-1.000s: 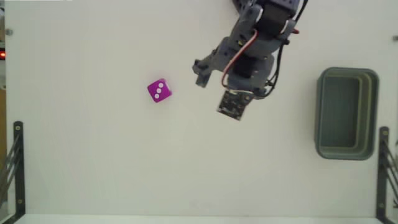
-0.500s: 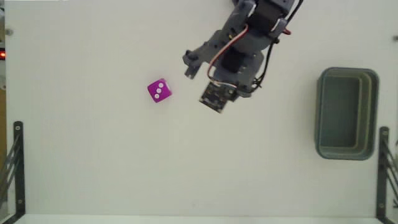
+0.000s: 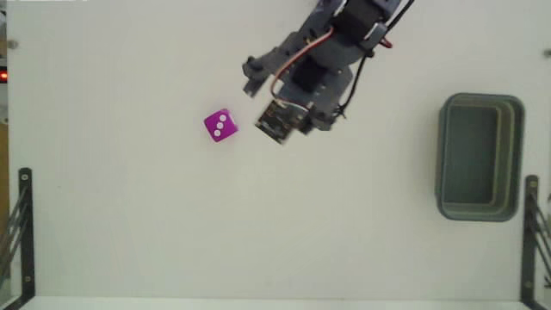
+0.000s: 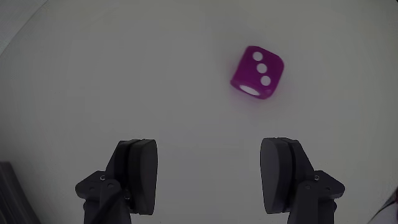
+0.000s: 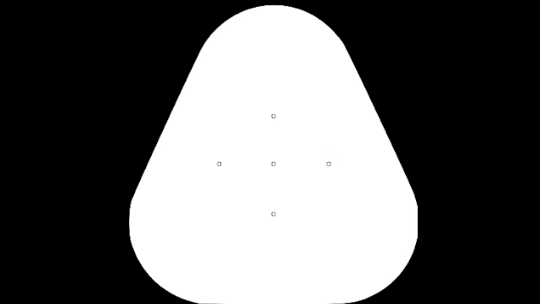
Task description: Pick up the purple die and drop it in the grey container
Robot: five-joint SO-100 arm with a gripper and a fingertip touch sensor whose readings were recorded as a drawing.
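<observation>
Wrist view: jaws [image 4: 208,177] were spread wide, nothing held between them. Purple die [image 4: 257,72] was seen beyond them on the white desk [image 4: 124,74], offset right of the gap, three-dot face up. Fixed view: die [image 3: 220,126] sat just left of the arm's black camera board [image 3: 278,124], not touching. Grey container [image 3: 479,157] was well apart at the right edge.

surface: white table [image 3: 129,241], plain and matte | on it: purple die [image 3: 220,125] lying at about 10 o'clock from the centre in the fixed view, three white dots up | grey container [image 3: 479,158] standing at 3 o'clock, near the edge, well apart from the die
</observation>
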